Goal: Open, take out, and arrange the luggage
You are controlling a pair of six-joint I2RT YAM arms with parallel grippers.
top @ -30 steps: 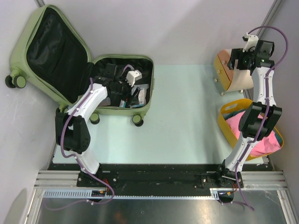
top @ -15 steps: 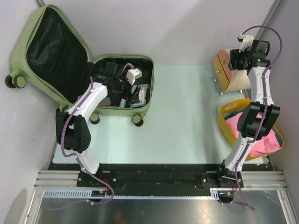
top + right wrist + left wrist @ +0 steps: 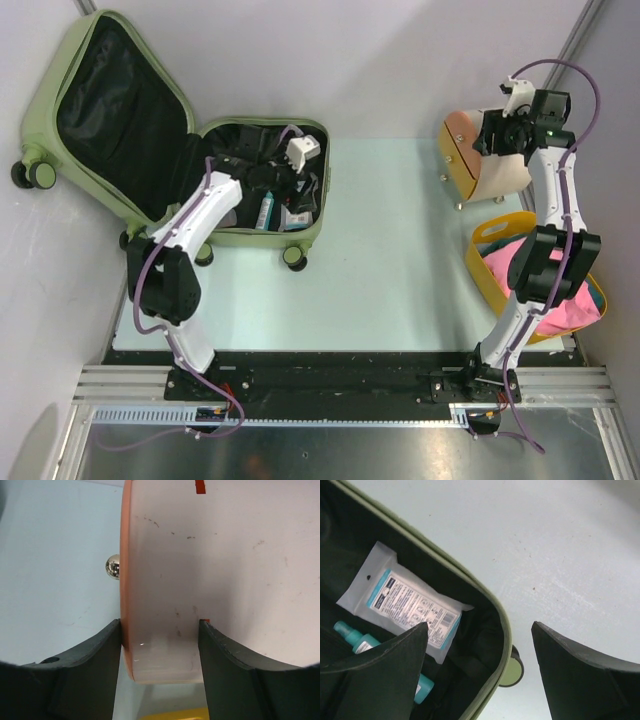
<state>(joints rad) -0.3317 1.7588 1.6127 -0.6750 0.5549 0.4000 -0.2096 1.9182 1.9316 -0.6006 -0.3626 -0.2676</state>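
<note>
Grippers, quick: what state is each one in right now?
Left gripper: open, empty, over the suitcase edge.
Right gripper: closed on the drum wall.

1. Top cam: fixed high, near edge, looks down on whole tabletop (image 3: 400, 260).
2. Left wrist cam: close, past left end effector (image 3: 480, 625) onto luggage (image 3: 470, 630) corner below; top cam shares it.
3. Right wrist cam: v. close, drum (image 3: 210, 570) edge inside right end effector (image 3: 160, 622); top shares too.
</note>
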